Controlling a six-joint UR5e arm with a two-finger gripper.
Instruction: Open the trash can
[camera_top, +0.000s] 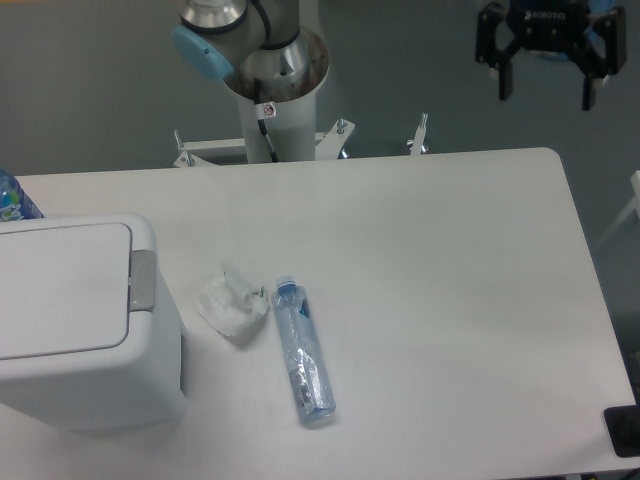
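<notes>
The trash can (75, 320) stands at the near left corner of the white table (440, 270). Its flat lid (60, 288) is down. The grey push-button tab (142, 279) sits on the lid's right edge, facing the middle of the table. The can's left part is cut off by the picture edge, so its long axis cannot be judged with certainty; the visible portion extends left to right.

Just right of the can lies a crumpled white tissue (232, 304). Beside the tissue lies a clear plastic bottle (303, 352) on its side, cap toward the far edge, long axis running near to far with a slight tilt. Tissue and bottle appear to touch or nearly touch; which one cannot be told.

At the far left edge, behind the can, part of a second bottle (12, 197) with a blue label shows; the rest is cut off.

Beyond the table stands the arm's base column (275, 80).

The gripper (546, 78) hangs at the upper right, beyond the table's far right corner. Its two fingers are spread wide. It holds nothing and touches nothing. Its upper part is cut off by the top edge.
</notes>
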